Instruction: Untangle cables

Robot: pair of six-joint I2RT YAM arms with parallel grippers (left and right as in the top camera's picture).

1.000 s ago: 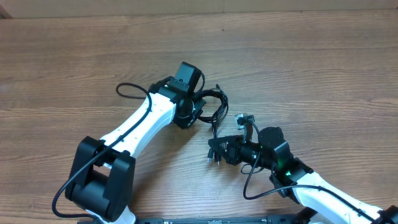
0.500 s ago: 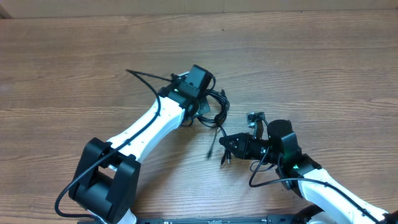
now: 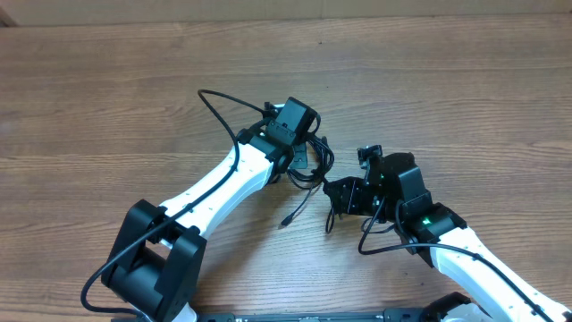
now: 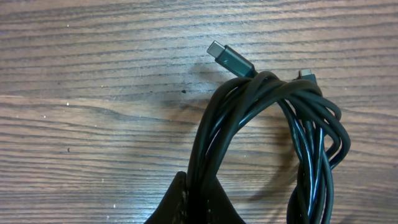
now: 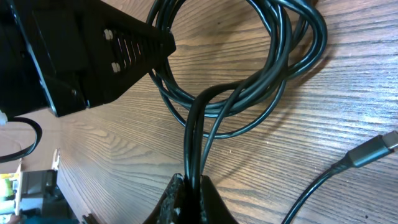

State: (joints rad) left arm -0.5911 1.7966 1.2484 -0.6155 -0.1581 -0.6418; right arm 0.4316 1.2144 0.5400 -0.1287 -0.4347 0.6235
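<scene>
Left hand and right hand are both closed on one tangle of thin black cables, which sits just right of the middle of the overhead view. A bare wooden surface fills the rest of that view. One cord trails from the tangle toward the lower left and ends in a loose plug lying on the wood. In the right wrist view, the black body of the left hand fills the upper left and hides part of the cable loop behind it.

The white left arm rises from its base at the lower left and reaches diagonally up to the tangle's upper left side. A thicker arm wire arcs above it. The right arm comes in from the lower right corner, and its hand points left at the tangle's lower right side. The two hands are near each other with the tangle between them.

In the left wrist view, the fingers meet at the bottom centre, pinching several strands. The bundle rises from there and bends over to the right. A silver-tipped plug juts toward the upper left at its top, with a smaller plug to its right. In the right wrist view, the fingers pinch strands at the bottom centre, and these rise into a round loop. Another plug end lies at the right edge.
</scene>
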